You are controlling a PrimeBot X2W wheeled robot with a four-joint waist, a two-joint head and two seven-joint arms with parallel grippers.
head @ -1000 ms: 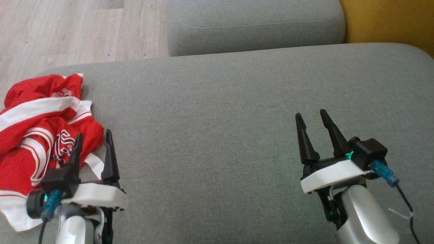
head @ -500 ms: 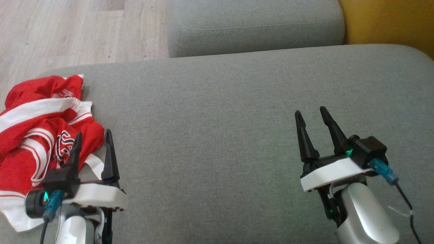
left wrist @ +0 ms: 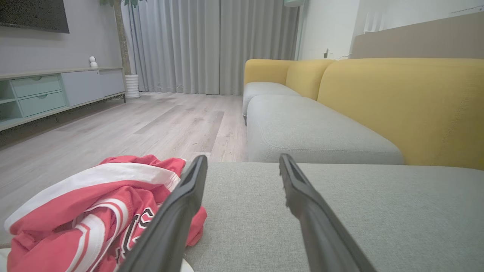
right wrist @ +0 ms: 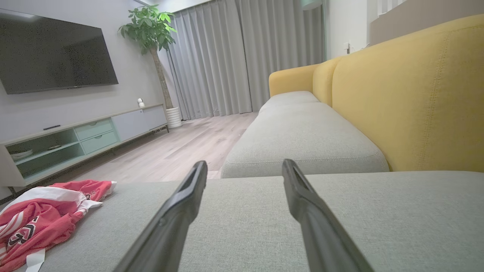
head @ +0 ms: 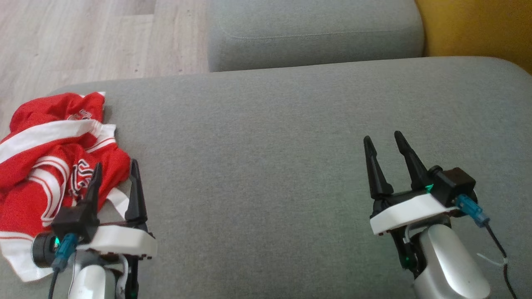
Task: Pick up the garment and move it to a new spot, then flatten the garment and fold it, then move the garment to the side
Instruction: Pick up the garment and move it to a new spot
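The garment point(head: 50, 166) is a crumpled red jersey with white stripes and dark lettering, lying at the left end of the grey sofa cushion point(head: 266, 137). It also shows in the left wrist view point(left wrist: 94, 204) and the right wrist view point(right wrist: 41, 219). My left gripper point(head: 116, 168) hovers open at the garment's right edge, its left finger over the cloth, nothing between the fingers. My right gripper point(head: 383, 139) stands open over bare cushion far to the right.
A second grey cushion point(head: 311, 33) lies beyond the first, with the yellow sofa back point(head: 478, 29) to the right. Wooden floor point(head: 83, 41) is past the cushion's left and far edges. A TV cabinet point(right wrist: 75, 139) stands across the room.
The whole head picture has shifted slightly down and right, a camera move. Both grippers stay open and in place, and the garment lies as before.
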